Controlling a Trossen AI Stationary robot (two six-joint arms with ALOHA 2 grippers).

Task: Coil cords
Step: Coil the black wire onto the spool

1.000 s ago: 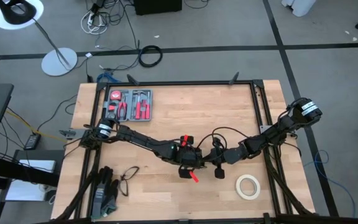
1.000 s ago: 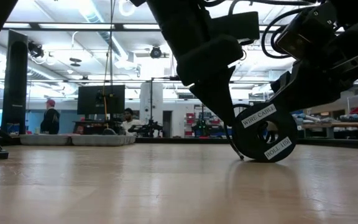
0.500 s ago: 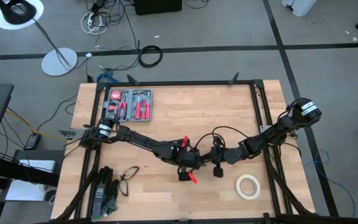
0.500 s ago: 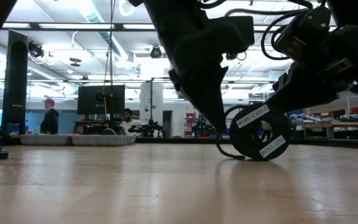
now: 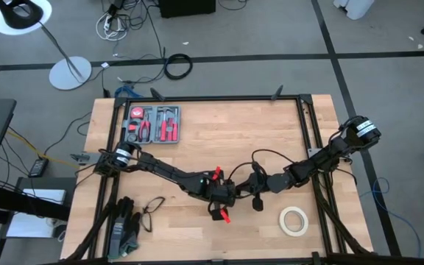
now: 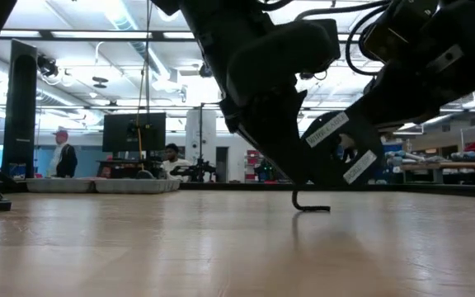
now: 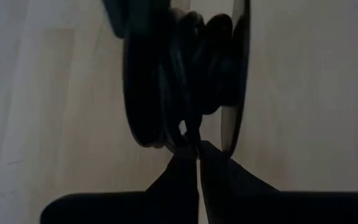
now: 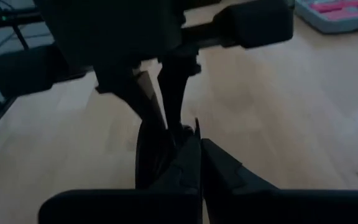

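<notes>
A thin black cord is wound on a black spool [image 6: 340, 153] with white labels, seen end-on in the left wrist view as coils [image 7: 185, 68] beside a flange [image 7: 241, 74]. A short loose piece of the cord [image 6: 310, 206] lies on the wood under the spool. At the table's middle near side, my left gripper [image 5: 230, 193] is shut on a strand next to the spool [image 5: 258, 200]. My right gripper [image 5: 258, 184] comes in from the right and is shut at the spool. My left gripper pinches a single strand of the cord [image 7: 190, 138] between its two fingertips, right where it leaves the coils. The fingers slant down from the table's left. My right gripper [image 8: 199, 144] is shut on the spool's thin flange edge [image 8: 195, 127]. It reaches in nearly level from the table's right. The spool hangs tilted, clear of the wood.
A grey tray of red-handled tools [image 5: 153, 124] sits far left. A cream tape roll [image 5: 294, 220] lies near right. Dark gloves [image 5: 126, 224] and eyeglasses [image 5: 153, 210] lie near left. Black rails frame the table. People stand in the room behind [image 6: 63, 155].
The spool stood on the wood on its rim a second ago. It has risen clear and tipped over, with only the loose piece of cord left on the table. My left gripper has shifted a little toward the near edge and downward, rolling its wrist.
</notes>
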